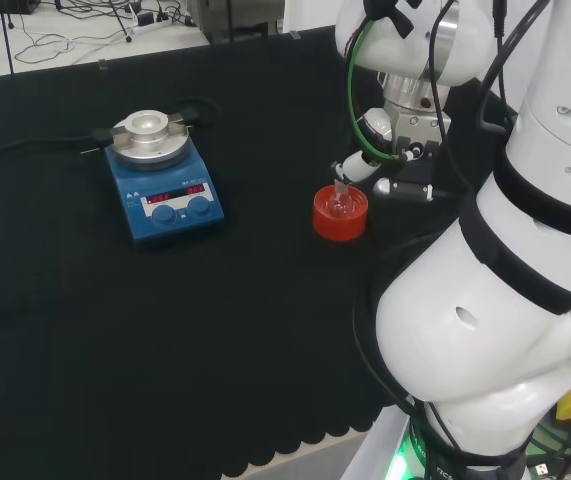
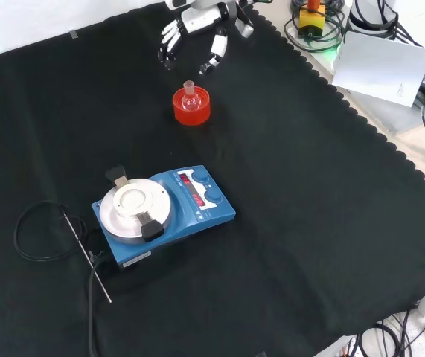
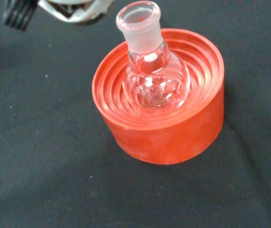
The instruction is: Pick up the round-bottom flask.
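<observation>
Arm links partly hide the hand (image 2: 197, 33), fingers spread and released, above the clear, upright round-bottom flask (image 3: 150, 71) seated in its red ribbed stand (image 3: 168, 128).

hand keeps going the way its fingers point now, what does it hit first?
Most likely the round-bottom flask, at its open neck, sitting in the red ribbed stand. The hand hangs apart from it, fingers relaxed; depth is unclear, so it may miss.

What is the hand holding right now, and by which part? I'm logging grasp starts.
Nothing. The hand hangs open beyond the round-bottom flask, which sits untouched in its red stand.
</observation>
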Motion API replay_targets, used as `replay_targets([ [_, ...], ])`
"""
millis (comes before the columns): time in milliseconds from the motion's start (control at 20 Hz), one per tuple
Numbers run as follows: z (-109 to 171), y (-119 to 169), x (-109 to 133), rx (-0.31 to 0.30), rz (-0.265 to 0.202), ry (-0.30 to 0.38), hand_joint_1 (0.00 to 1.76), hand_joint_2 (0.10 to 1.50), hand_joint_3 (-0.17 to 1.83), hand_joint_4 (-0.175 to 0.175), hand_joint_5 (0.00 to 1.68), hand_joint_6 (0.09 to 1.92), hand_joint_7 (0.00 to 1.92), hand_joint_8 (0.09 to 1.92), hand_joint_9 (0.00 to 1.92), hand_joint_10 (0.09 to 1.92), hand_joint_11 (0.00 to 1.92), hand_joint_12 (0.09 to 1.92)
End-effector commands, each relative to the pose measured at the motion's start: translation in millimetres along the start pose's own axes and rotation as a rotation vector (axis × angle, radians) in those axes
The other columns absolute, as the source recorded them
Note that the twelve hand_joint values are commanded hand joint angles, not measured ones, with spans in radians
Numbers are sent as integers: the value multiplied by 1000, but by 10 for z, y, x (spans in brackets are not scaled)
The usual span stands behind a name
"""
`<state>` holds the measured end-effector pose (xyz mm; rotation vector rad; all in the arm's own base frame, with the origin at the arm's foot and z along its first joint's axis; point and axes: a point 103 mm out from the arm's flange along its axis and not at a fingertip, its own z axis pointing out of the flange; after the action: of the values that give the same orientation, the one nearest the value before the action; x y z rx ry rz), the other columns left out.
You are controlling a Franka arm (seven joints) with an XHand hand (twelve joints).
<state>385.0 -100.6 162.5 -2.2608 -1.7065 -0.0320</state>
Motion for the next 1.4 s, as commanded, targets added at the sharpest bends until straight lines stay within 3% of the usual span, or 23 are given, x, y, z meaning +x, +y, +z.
replay_targets([
  [50,367,85,4,3,-6,12,874,651,623,-20,608,509,287,702,508,670,224,1375],
  [500,487,135,-28,-22,-14,3,879,639,638,-22,609,562,293,703,507,674,221,1379],
  [1400,540,182,-75,-94,6,-53,925,622,653,-44,774,726,360,710,562,664,280,1362],
])
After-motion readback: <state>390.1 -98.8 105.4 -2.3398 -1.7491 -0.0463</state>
